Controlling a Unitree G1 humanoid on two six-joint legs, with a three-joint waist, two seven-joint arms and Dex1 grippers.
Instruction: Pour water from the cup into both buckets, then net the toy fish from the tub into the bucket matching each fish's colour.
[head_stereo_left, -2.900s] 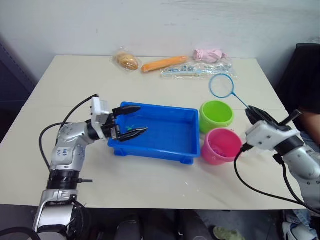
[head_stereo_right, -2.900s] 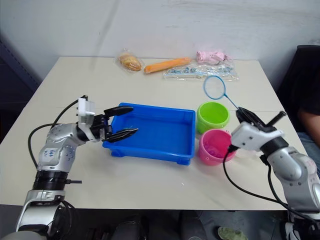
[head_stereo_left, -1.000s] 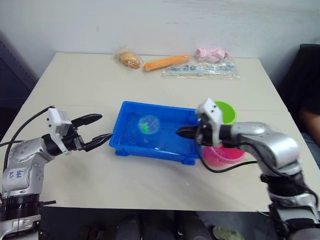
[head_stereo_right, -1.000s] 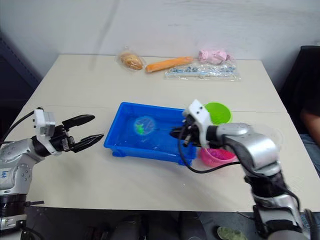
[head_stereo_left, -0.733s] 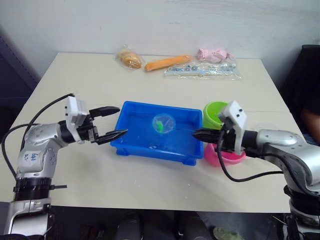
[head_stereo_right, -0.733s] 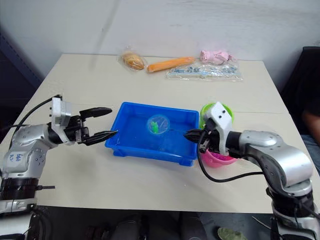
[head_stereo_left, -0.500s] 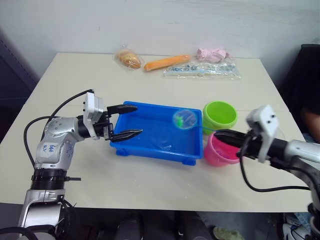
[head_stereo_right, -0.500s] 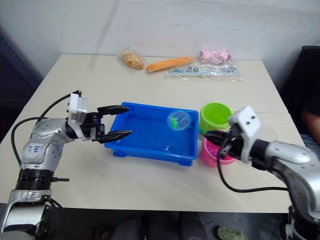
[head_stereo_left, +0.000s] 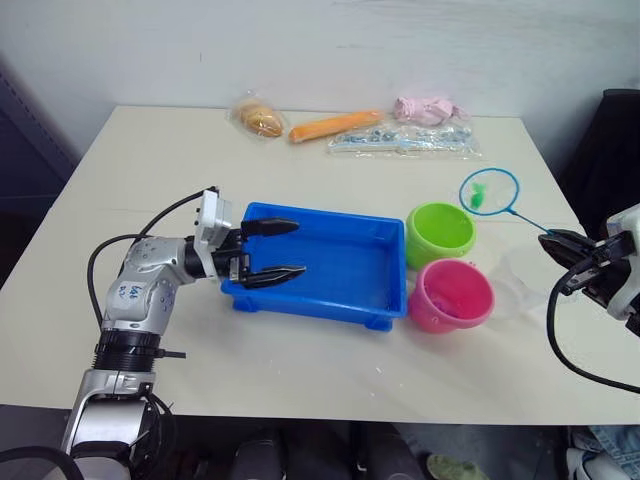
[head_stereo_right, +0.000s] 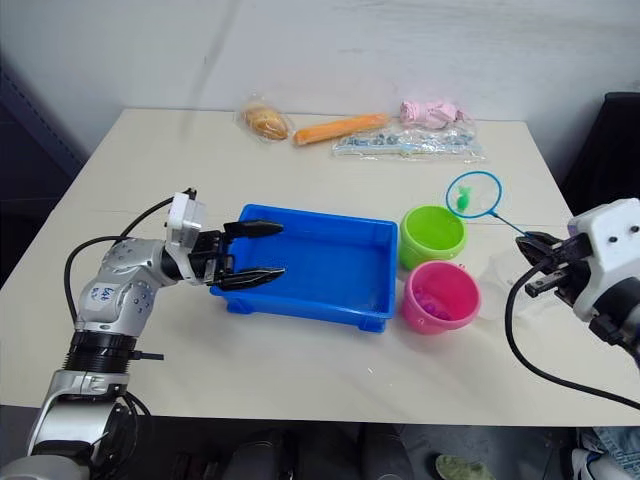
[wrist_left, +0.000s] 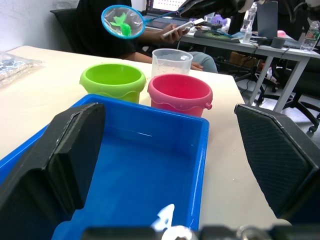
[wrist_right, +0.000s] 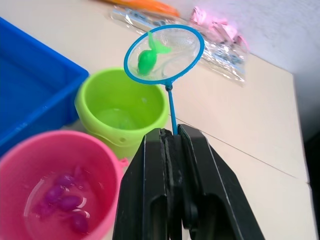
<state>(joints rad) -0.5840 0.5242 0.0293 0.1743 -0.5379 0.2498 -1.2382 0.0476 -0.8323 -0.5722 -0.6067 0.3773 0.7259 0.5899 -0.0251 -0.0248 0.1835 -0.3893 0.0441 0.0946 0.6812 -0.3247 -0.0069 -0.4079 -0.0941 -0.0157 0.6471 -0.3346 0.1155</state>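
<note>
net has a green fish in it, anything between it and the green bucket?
Nothing visible. The right gripper is shut on the net handle, and the green fish sits in the mesh, up in the air just beyond the green bucket. The bucket's mouth is open and uncovered; the pink bucket stands beside it, not in the path.

My left arm was brushed silver metal in rounded segments, with a black ribbed collar low on it and small blue markings on the casing. A black cable looped from its wrist back toward the elbow. A white block sat at the wrist behind the left claw (head_stereo_left: 265, 254), whose two fingers were slim and black. At the right edge of the frame, my right claw (head_stereo_right: 533, 265) was black too, behind it a white housing and a trailing black cable.
</note>
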